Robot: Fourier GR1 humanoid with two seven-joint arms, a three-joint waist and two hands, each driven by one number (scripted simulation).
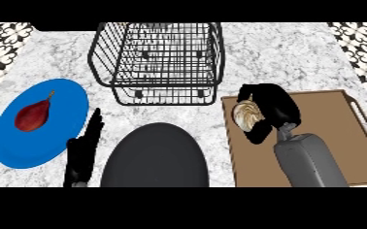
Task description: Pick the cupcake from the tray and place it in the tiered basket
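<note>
The cupcake [246, 114], cream-swirled, sits at the left end of the brown tray [323, 111] on the right of the counter. My right hand [272, 106] is curled round it from the right and above, hiding part of it. The black wire tiered basket [158, 60] stands at the back centre, to the upper left of the tray, with nothing visible inside. My left hand [84, 145] rests open, fingers straight and pointing up, at the lower left beside the blue plate.
A blue plate [61, 126] with a red pear [34, 116] lies at the left. A dark oval plate [154, 157] sits at the front centre between my arms. The counter is marble with patterned tiles at the back corners.
</note>
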